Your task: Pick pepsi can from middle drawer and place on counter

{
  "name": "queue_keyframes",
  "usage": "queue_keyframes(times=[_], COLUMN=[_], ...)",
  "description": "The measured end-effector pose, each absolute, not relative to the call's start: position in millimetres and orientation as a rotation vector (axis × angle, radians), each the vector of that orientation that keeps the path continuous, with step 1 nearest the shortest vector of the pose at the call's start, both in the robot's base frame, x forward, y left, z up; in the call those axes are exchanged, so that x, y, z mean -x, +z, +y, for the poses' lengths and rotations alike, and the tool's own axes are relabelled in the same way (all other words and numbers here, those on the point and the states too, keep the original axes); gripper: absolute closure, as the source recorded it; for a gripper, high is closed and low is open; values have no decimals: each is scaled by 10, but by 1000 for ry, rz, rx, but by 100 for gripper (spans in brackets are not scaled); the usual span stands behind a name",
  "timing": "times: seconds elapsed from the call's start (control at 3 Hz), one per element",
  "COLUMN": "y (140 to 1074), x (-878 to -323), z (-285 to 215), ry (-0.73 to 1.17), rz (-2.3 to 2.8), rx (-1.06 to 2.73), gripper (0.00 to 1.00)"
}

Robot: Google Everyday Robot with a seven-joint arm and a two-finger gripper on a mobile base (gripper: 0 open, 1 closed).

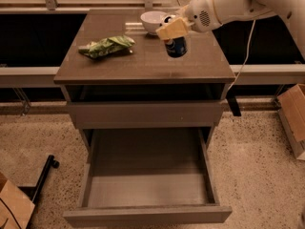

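The dark blue pepsi can [176,46] is held upright over the right middle of the counter [143,66], its base well above the surface. My gripper [172,31] comes in from the upper right on a white arm and is shut on the can's top, with its tan fingers [167,31] around it. The middle drawer [147,185] stands pulled out below the cabinet, and its grey floor is bare.
A white bowl [153,21] sits at the back of the counter, just behind the can. A green snack bag [107,46] lies on the counter's left. A cardboard box [293,118] stands on the floor at right, another [12,206] at lower left.
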State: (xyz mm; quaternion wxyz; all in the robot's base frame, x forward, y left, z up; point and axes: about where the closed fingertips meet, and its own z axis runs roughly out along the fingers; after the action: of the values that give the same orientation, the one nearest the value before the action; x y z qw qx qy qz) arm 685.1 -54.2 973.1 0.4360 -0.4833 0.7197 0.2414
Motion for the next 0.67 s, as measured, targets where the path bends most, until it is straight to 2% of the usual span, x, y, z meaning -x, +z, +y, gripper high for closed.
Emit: queue_keyframes(times=[0.33,0.67], y=[9652,9406], x=[-7190,-7549], z=[-692,-943], ry=[610,644], rz=[1823,1888], rx=[1099,980], gripper=[100,74])
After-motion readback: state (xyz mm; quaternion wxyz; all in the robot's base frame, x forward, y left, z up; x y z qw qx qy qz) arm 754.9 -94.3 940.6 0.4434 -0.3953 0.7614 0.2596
